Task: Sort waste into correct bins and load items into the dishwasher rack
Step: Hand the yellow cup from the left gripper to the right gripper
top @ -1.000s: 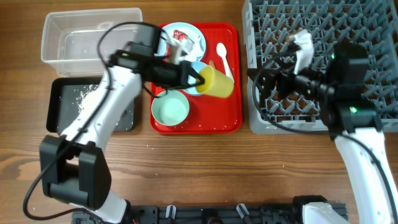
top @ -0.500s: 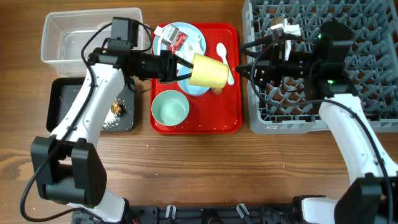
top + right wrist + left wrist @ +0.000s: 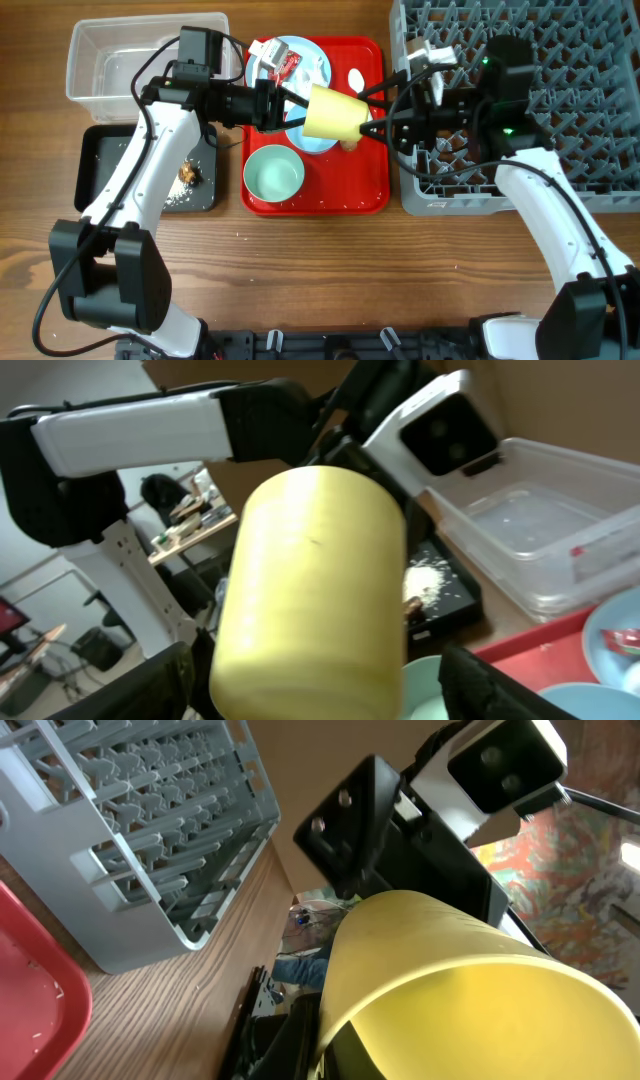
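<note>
Above the flat red serving tray [image 3: 372, 190], small yellow plastic cup [image 3: 335, 113] held on its side, left gripper [image 3: 296, 108] clamped on its rim; right gripper [image 3: 372, 122] facing its base, jaws spread wide, holding nothing

cup [image 3: 338, 115] in my left claw [image 3: 295, 108]: smooth matt yellow plastic | serving tray [image 3: 370, 180]: glossy red plastic | rack [image 3: 600, 100]: matt grey plastic | tub [image 3: 140, 20]: clear plastic | desk [image 3: 300, 270]: grained wood
</note>
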Motion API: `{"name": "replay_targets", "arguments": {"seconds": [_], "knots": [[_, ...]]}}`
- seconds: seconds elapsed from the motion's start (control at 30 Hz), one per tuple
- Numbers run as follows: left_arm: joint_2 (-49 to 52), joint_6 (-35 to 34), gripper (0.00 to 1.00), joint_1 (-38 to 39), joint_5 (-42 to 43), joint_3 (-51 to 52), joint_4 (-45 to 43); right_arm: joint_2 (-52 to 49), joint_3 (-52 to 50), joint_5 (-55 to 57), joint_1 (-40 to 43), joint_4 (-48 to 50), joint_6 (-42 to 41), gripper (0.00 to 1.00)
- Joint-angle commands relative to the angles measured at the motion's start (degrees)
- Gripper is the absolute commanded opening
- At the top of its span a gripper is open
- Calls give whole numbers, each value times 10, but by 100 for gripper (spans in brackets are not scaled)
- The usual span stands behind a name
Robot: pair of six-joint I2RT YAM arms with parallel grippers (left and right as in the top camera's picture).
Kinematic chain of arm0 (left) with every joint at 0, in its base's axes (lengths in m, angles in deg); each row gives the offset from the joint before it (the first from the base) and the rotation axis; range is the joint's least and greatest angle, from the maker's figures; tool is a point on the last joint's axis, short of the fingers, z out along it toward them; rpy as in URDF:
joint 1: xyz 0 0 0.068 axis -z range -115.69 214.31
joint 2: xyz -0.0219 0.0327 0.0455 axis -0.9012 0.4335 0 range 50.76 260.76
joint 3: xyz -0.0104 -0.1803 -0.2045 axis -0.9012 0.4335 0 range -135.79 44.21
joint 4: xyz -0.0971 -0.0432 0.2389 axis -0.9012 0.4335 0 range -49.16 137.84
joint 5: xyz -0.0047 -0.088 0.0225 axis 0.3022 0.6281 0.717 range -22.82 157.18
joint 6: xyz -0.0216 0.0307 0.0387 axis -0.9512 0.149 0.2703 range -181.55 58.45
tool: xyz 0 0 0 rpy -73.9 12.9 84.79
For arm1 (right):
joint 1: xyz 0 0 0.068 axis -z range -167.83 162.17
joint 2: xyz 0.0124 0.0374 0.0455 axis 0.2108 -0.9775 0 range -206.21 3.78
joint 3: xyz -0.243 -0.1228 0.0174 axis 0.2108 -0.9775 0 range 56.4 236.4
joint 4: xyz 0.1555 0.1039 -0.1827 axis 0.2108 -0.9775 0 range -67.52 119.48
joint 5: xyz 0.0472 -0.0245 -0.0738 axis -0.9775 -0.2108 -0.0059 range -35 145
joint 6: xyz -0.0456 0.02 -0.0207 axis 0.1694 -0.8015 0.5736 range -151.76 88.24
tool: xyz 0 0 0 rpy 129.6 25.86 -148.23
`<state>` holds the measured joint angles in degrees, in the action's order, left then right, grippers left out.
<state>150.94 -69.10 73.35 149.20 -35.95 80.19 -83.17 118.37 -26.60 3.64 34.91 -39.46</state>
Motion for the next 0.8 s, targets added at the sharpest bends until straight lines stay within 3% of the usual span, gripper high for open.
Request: {"name": "replay_targets", "arguments": {"seconds": [0.0,0.1,0.23,0.33,0.57,0.7,0.77], "knots": [[-7,11,4,-2,20,-9,-6,-3,10,-1,-24,7,0,73],[-7,11,4,-2,20,-9,-6,-3,10,17,-37,15,-17,66],[-7,11,4,-2,20,-9,-6,-3,10,36,-47,21,-30,64],[-7,11,4,-2,20,-9,-6,-3,10,36,-54,27,-31,64],[-7,11,4,-2,20,-9,-6,-3,10,54,-71,29,-30,78],[-7,11,4,-2,20,-9,-7,-3,10,53,-70,29,-30,76],[-7,11,4,-2,20,-9,-7,-3,10,53,-70,29,-30,70]]}}
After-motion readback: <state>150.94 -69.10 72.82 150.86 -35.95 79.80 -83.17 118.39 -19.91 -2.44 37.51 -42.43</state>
